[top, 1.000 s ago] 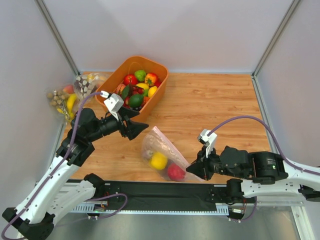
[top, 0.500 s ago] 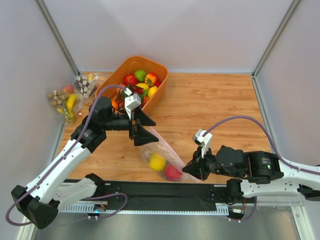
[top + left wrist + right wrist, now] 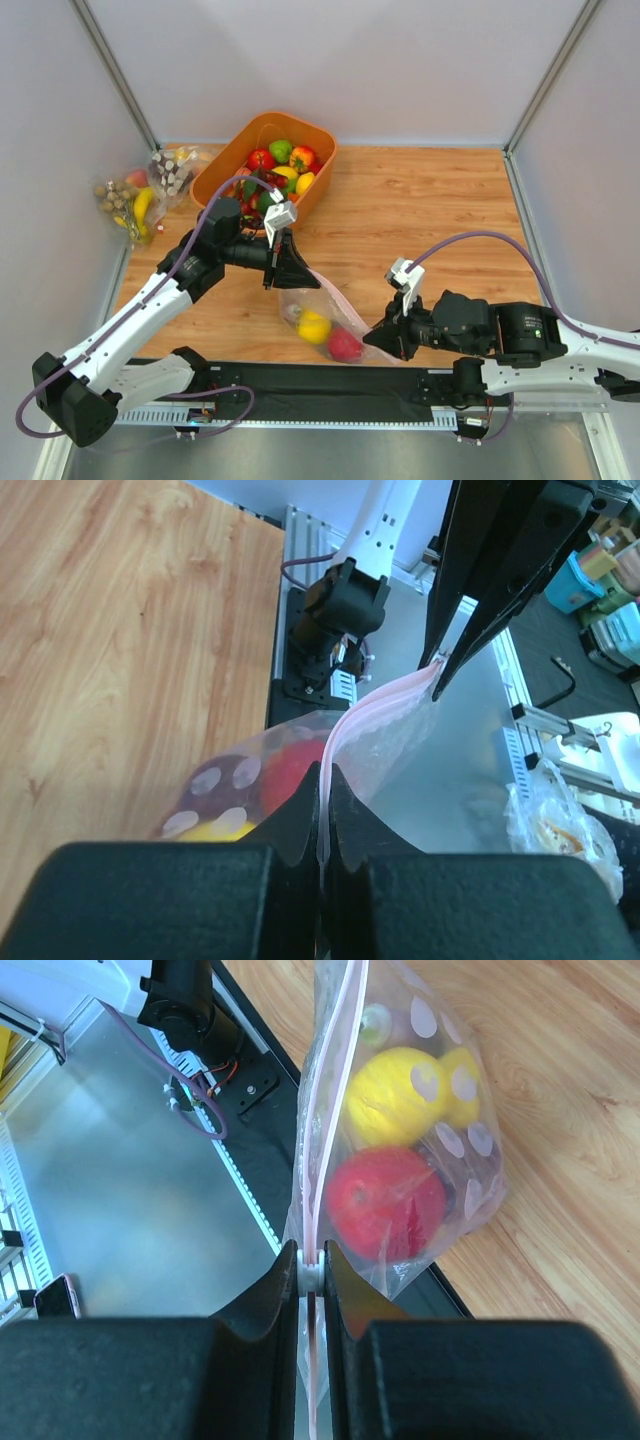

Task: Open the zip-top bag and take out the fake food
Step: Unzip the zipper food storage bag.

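The zip-top bag [image 3: 318,308] sits at about 6 o'clock on the worktop [image 3: 420,220]. Its crinkled plastic and white printed spots blur the fake food [image 3: 390,1160] inside. From above only two pieces read clearly. The right wrist view shows one red apple [image 3: 385,1203], one yellow piece [image 3: 383,1110], and one pale greenish piece [image 3: 375,1025] at the far end, too hidden to name.

The left hand [image 3: 323,785] is pinched narrow on the zip strip [image 3: 365,702] at the bag's 11 o'clock end. The right hand [image 3: 311,1265] is pinched on the same strip at its 4 o'clock end. Whether the mouth between them is sealed is hard to tell.

At 11 o'clock an orange bin [image 3: 228,152] holds heaped fruit, partly behind the left arm and too crowded to count. At 9 o'clock lie two clear bags [image 3: 125,200], their contents jumbled.
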`<state>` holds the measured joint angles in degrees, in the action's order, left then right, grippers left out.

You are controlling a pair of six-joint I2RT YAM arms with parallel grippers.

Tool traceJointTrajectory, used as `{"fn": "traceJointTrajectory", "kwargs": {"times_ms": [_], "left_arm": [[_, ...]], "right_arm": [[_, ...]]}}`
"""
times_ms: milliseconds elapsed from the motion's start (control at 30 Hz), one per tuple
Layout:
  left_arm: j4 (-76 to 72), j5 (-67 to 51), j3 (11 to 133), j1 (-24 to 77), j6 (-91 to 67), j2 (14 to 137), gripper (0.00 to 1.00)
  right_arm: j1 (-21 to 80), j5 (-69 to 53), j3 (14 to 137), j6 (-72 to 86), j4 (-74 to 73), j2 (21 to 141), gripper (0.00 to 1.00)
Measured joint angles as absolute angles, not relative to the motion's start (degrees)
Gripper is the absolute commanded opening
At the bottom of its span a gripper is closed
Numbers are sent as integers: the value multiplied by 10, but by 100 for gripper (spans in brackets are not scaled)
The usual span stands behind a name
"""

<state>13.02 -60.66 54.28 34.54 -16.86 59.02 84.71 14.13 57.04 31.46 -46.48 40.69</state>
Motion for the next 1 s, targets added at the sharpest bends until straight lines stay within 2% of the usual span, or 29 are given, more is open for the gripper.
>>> {"fn": "traceJointTrajectory", "kwargs": {"times_ms": [133,867,1000], "left_arm": [[133,-593,542,345,-162,589,0],[210,-325,541,335,-136,520,0],[203,-347,538,328,-130,516,0]], "right_arm": [[847,140,570,315,-465,407,0],[845,175,570,358,-481,367,1],[845,174,570,358,-483,367,21]]}}
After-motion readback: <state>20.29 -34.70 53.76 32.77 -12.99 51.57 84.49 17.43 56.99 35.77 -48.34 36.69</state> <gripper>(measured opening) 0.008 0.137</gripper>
